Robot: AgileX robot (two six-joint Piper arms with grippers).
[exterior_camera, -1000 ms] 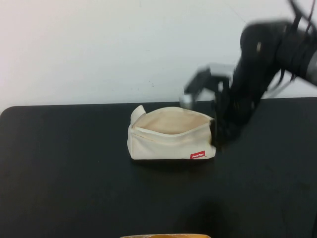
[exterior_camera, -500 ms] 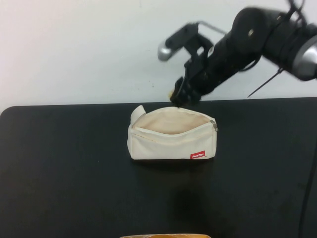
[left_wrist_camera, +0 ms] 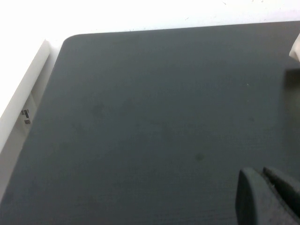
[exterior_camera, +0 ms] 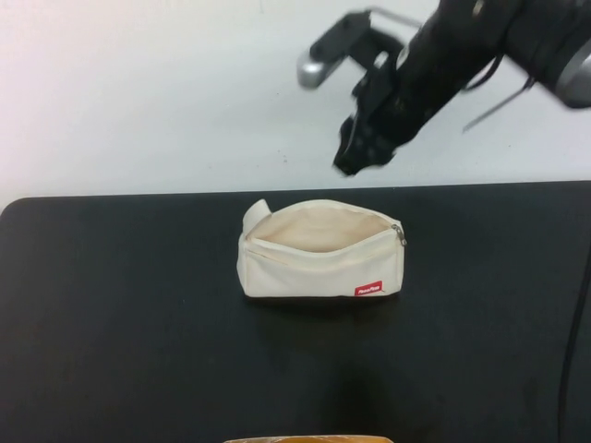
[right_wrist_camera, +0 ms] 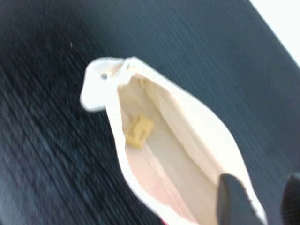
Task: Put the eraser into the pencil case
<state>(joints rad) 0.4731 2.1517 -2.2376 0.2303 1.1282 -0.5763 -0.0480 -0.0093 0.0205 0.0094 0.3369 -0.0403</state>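
The cream-white pencil case (exterior_camera: 319,251) lies open in the middle of the black table, red label on its front. In the right wrist view the eraser (right_wrist_camera: 138,131), a small cream-yellow block, lies inside the open pencil case (right_wrist_camera: 187,140). My right gripper (exterior_camera: 349,162) hangs in the air above the case's far right side; its fingers (right_wrist_camera: 236,201) are apart and empty. My left gripper (left_wrist_camera: 269,187) hovers over bare table left of the case, its fingers together and empty; it does not show in the high view.
The black table (exterior_camera: 120,314) reaches a white wall behind. A tan object (exterior_camera: 305,439) peeks in at the front edge. A white ledge (left_wrist_camera: 21,93) borders the table's left side.
My right arm rose from beside the case's right end to above it, carrying the eraser, then lifted higher. The eraser is now in the case and the gripper is open.
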